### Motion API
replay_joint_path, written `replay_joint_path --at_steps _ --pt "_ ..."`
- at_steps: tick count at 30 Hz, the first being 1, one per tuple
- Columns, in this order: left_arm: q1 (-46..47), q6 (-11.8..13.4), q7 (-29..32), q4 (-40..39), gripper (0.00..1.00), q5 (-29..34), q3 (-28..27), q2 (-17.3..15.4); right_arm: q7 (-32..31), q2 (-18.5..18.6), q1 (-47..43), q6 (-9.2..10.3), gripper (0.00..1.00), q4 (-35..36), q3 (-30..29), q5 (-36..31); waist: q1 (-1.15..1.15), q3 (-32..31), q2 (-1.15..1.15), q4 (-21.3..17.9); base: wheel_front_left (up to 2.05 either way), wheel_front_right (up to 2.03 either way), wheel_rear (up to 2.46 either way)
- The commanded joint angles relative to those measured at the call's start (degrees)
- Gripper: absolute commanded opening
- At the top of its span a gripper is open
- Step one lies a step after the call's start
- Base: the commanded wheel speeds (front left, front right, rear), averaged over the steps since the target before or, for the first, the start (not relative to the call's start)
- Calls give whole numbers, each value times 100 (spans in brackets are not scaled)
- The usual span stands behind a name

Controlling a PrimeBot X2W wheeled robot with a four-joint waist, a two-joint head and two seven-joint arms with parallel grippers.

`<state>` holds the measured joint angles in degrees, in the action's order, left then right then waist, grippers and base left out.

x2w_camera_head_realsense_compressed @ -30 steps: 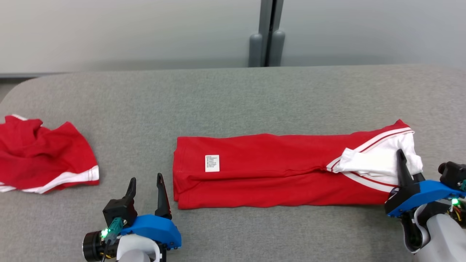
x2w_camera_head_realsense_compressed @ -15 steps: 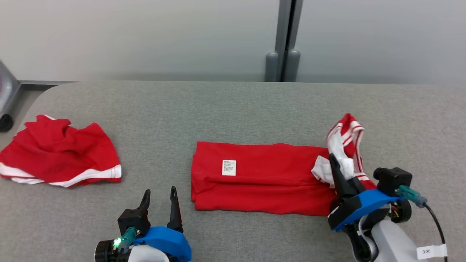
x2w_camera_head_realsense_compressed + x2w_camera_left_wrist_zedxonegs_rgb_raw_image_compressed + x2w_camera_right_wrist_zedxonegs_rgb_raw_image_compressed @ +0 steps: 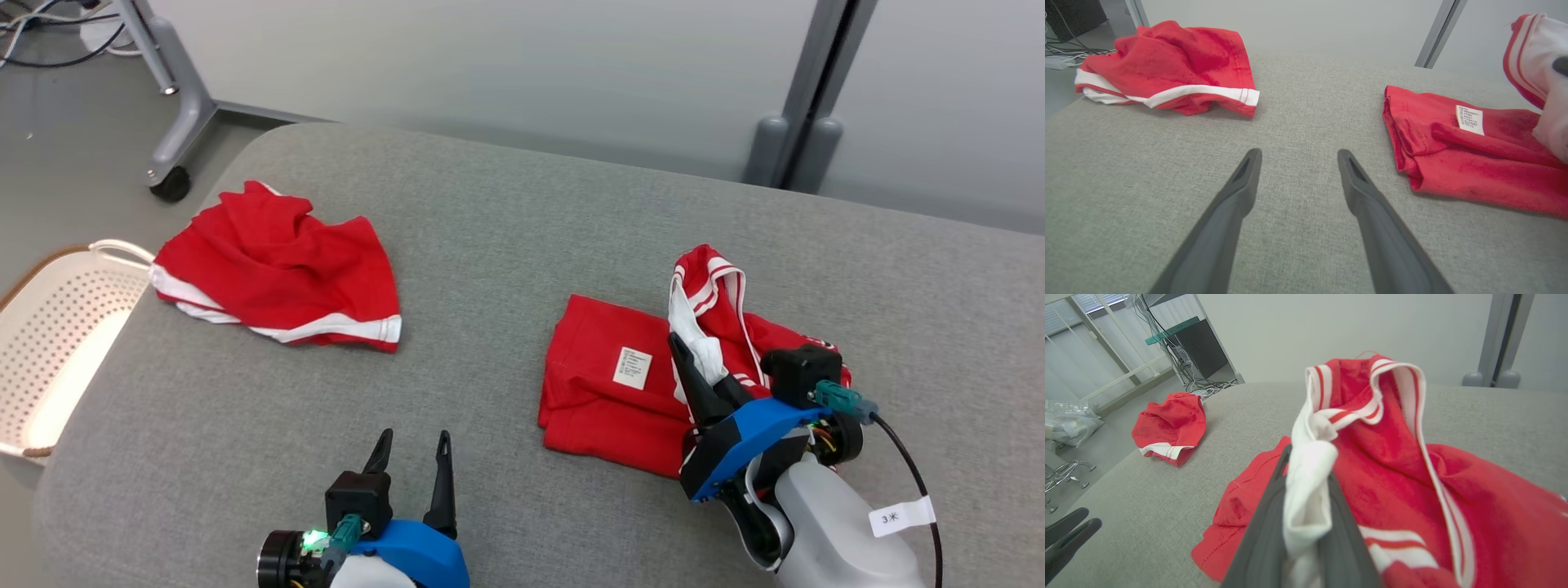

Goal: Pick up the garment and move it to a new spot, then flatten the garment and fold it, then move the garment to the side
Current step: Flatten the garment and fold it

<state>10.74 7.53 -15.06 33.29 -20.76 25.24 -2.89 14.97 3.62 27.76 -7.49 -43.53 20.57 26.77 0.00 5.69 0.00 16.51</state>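
A red garment point(image 3: 600, 400) with a white care label lies folded lengthwise on the grey padded table point(image 3: 490, 245). My right gripper point(image 3: 684, 353) is shut on its white and red striped end, which it holds raised and doubled back over the garment's middle. In the right wrist view the white cloth point(image 3: 1310, 473) is pinched between the two dark fingers, and the striped band point(image 3: 1372, 412) arches above it. My left gripper point(image 3: 413, 441) stands open over bare table, left of the garment's folded edge point(image 3: 1400, 143). Nothing is between its fingers point(image 3: 1241, 179).
A second red garment point(image 3: 277, 273) with white trim lies crumpled at the table's far left. A white perforated basket point(image 3: 49, 327) sits beyond the table's left edge. A wheeled stand leg point(image 3: 171, 184) is on the floor behind, and a grey post point(image 3: 796, 131) stands at the back.
The head camera has turned. My right gripper has lifted the striped end and carried it left over the garment, so the garment lies shorter. The left gripper stays open.
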Motion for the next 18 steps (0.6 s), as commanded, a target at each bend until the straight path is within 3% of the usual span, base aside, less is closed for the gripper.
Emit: replay_joint_path --at_steps 1,6,7,8,13,18 --pt "108 25 -15 -6 100 -28 86 1 32 -29 125 0 0 -72 18 -63 0 159 0 245 0 0 0" --pt "162 96 -15 -24 100 -96 274 1 32 -57 294 0 2 -207 159 -91 0 186 0 417 0 0 0" --pt "158 112 -15 -18 100 -111 291 1 32 -56 314 0 27 -220 175 -80 0 180 0 419 0 0 0" --pt "160 126 -15 -18 100 -129 304 1 32 -59 339 0 100 -196 201 -58 0 172 0 409 0 0 0" --pt "221 179 -15 27 100 2 319 1 31 -60 305 0 100 281 126 62 0 134 0 187 0 0 0" --pt "266 235 -15 -26 100 82 156 1 32 -56 33 0 100 806 -469 -400 0 73 0 -198 0 0 0"
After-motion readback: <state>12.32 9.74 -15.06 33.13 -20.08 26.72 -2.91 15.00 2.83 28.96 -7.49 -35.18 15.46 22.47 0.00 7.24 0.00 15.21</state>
